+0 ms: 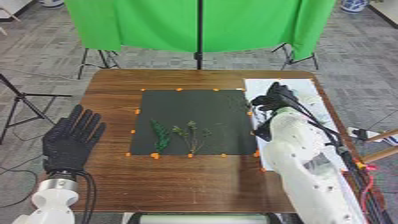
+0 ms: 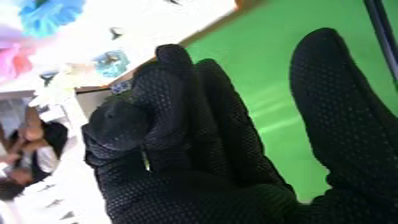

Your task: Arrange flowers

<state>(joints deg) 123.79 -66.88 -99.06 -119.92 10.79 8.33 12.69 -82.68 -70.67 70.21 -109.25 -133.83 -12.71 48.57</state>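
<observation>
Has a brown wooden table (image 1: 195,185) under both hands, with grey carpet (image 1: 53,62) around it. Faces, past the hands, a green cloth (image 1: 142,30) behind a black pole (image 1: 199,30).

Has the right hand (image 1: 277,97) over a white sheet (image 1: 266,86), closed on a thin pale stem (image 2: 146,161). Near this hand, has a blue flower (image 2: 51,17), a pink flower (image 2: 11,60) and a teal flower (image 2: 111,63). Just left of it, by the dark mat's edge, has a faint thin sprig (image 1: 238,103); cannot tell if joined to the stem. Blocks part of the sheet with the right arm and its black cables.

Holds the left hand (image 1: 71,140) open, fingers straight, left of the dark mat (image 1: 178,112) and its orange markers (image 1: 155,156). Between the hands, on the mat, has a feathery green sprig (image 1: 161,136) and, just beside it, a looser budded sprig (image 1: 192,135).
</observation>
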